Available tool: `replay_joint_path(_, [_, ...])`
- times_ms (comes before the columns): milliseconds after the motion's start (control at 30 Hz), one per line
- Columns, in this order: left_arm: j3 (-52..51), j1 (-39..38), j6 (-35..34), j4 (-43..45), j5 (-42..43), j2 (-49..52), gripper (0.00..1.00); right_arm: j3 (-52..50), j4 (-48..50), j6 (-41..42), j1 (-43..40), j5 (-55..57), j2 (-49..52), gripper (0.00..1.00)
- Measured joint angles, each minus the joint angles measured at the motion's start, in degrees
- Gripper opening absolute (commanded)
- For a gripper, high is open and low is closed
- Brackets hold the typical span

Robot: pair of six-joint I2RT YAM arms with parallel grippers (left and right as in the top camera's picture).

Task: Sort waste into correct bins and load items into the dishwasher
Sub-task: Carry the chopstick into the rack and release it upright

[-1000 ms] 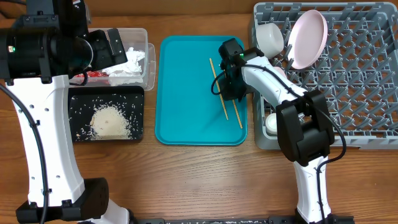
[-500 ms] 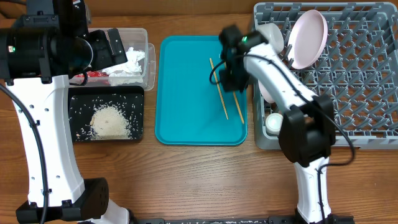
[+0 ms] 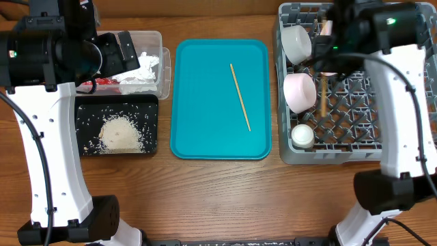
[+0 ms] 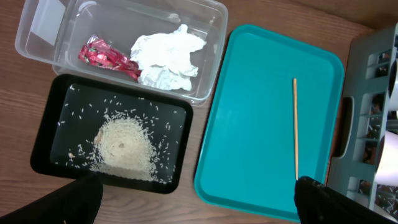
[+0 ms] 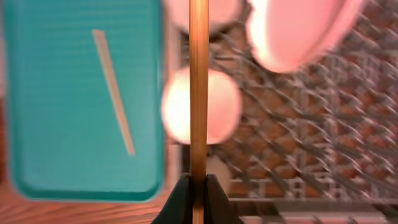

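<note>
Right claw (image 5: pixel 198 186) is clamped on one chopstick (image 5: pixel 198 93), poking straight out ahead of it over the rack (image 5: pixel 298 162). I'd ease it down between pegs, missing the bowl (image 5: pixel 225 106) just beneath, then let go.

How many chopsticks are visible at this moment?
2. A loose chopstick lies on the teal tray; a second chopstick is pinched in the right gripper over the dish rack. None seems hidden.
</note>
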Motion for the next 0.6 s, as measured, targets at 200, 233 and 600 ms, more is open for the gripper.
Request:
replay_joint_path(200, [0.0, 0.0, 0.0, 0.0, 0.0, 0.0, 1.0, -11.4, 4.1, -2.9, -6.3, 0.7, 1.1, 0.04])
replay_joint_path(233, [0.0, 0.0, 0.0, 0.0, 0.0, 0.0, 1.0, -13.3, 5.1, -3.7, -6.9, 0.7, 1.2, 0.04])
replay_joint_path(600, [0.0, 0.0, 0.0, 0.0, 0.0, 0.0, 1.0, -26.5, 10.3, -12.9, -9.5, -0.2, 2.3, 0.04])
